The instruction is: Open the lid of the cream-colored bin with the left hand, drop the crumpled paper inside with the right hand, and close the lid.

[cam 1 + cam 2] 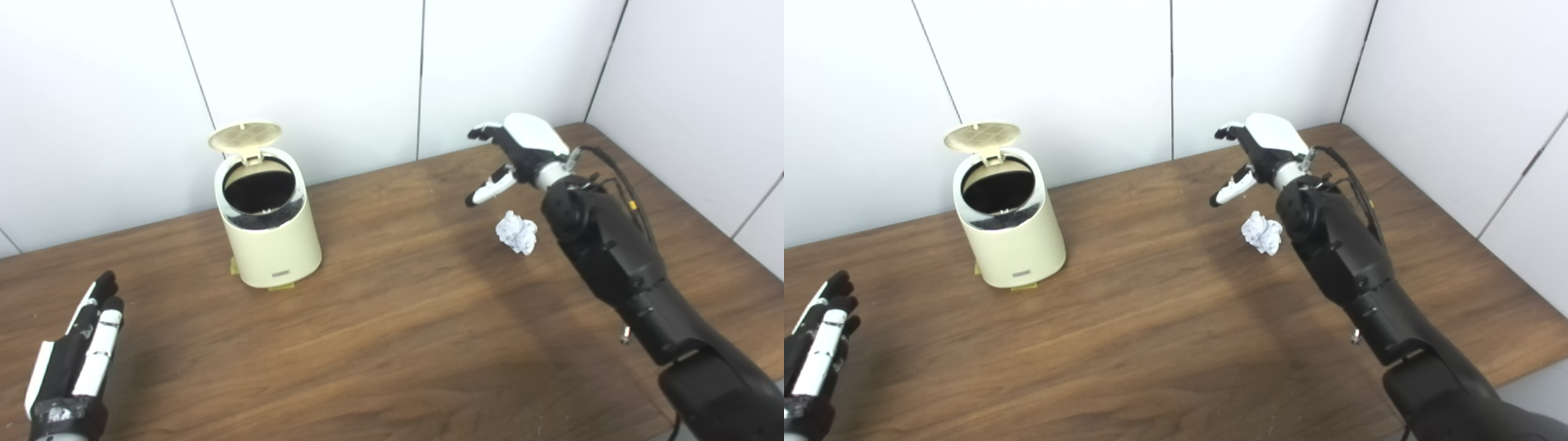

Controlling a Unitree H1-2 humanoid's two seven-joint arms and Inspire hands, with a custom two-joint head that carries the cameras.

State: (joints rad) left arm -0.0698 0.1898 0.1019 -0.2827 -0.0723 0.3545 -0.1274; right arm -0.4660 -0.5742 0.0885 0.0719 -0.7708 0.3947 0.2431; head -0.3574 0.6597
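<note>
The cream-colored bin (269,245) stands at the back left of the wooden table, its round lid (245,136) tipped up and back so the dark inside shows. A crumpled ball of white paper (517,233) lies on the table right of centre. My right hand (511,156) hovers above and just behind the paper, open, fingers spread and pointing left, holding nothing. My left hand (86,343) hovers at the near left corner, open with fingers stretched flat, well apart from the bin.
White wall panels close the table in at the back and the right. The table (392,343) ends at a near-right edge beside my right forearm. Small tan pads peek out under the bin's base (282,286).
</note>
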